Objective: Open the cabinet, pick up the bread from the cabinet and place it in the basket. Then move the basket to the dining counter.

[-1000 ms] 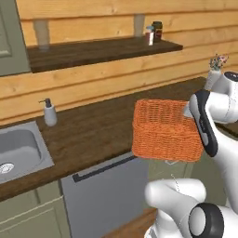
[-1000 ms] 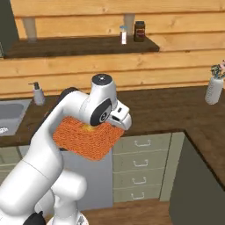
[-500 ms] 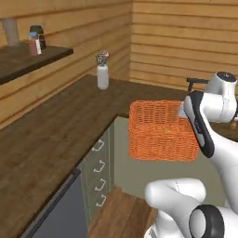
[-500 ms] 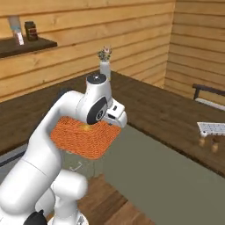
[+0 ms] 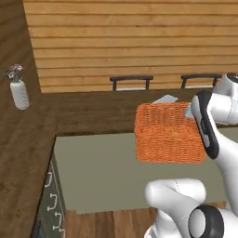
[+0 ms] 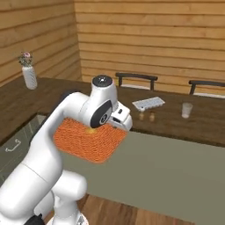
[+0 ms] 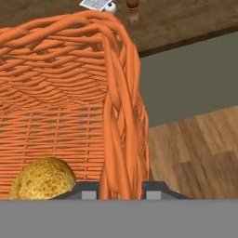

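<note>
My gripper point(image 7: 122, 188) is shut on the rim of the orange wicker basket point(image 7: 60, 93), one finger on each side of the wall. The basket point(image 5: 169, 132) hangs in the air in front of the arm, above the floor and short of the dining counter point(image 5: 93, 114). The right base view has the basket point(image 6: 90, 140) partly hidden under my forearm, with the dining counter point(image 6: 176, 121) beyond it. The golden-brown bread point(image 7: 42, 179) lies on the basket's floor. The cabinet is in view at the lower left.
A white vase of flowers point(image 5: 18, 90) stands on the side worktop at the left. On the dining counter sit a white tray point(image 6: 148, 103), a glass point(image 6: 187, 110) and two small shakers point(image 6: 146, 116). Dark chairs point(image 6: 136, 79) stand behind it. Drawers point(image 5: 51, 200) line the left.
The whole scene has swung: the sink worktop and shelf are gone and the dining counter has come into view ahead. The basket has stayed in my grip throughout.
</note>
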You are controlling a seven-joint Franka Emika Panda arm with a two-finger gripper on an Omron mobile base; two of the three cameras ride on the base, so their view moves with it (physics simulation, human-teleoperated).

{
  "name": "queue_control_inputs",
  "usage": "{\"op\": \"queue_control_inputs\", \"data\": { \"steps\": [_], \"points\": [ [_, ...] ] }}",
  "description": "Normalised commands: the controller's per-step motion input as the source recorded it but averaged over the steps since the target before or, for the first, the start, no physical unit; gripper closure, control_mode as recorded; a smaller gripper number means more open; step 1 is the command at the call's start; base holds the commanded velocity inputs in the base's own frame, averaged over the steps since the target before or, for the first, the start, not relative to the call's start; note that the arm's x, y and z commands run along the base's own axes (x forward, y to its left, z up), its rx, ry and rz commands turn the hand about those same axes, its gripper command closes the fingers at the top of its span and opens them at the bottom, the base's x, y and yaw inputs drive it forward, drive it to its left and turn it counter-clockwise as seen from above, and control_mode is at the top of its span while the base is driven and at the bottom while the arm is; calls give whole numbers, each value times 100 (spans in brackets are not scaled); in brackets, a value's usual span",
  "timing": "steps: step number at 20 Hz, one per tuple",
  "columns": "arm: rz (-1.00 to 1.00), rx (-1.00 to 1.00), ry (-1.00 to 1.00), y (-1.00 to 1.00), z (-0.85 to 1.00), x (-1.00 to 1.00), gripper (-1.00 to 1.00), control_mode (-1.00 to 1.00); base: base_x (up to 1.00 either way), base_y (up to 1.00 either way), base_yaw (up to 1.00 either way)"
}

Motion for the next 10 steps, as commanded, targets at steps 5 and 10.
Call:
{"op": "queue_control_inputs", "data": {
  "steps": [5, 10],
  "points": [
    [0, 0, 0, 0, 0, 0, 100, 100, 50, 53, -22],
    [0, 0, 0, 0, 0, 0, 100, 100, 8, -86, -5]
  ]
}}
